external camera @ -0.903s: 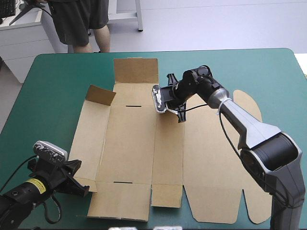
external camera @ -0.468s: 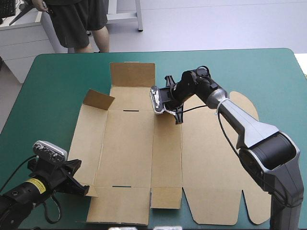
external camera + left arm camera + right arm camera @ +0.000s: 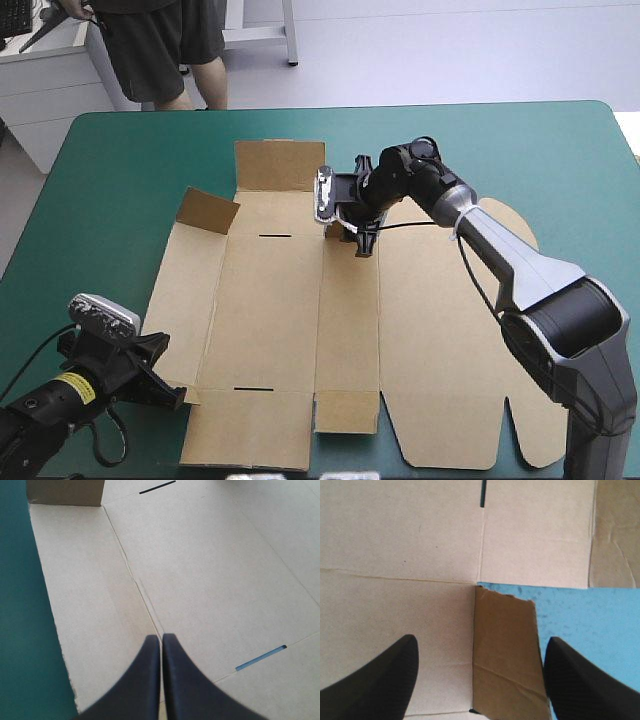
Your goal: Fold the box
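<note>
Cardboard covers the middle of the teal-green table [image 3: 520,150]: the box [image 3: 270,320] is one brown cut sheet lying almost entirely flat. At its 10 o'clock corner, a corner flap [image 3: 208,210] stands tilted up. The right gripper [image 3: 481,639] reaches to the sheet's 12 o'clock edge with its black fingers wide apart, straddling a small flap [image 3: 505,655] that juts from that edge. From here I can't be sure whether that flap is lifted or lying down. The left gripper [image 3: 161,636] sits at the sheet's 7 o'clock corner with its fingers pressed together in a point, aimed along a crease and holding nothing.
</note>
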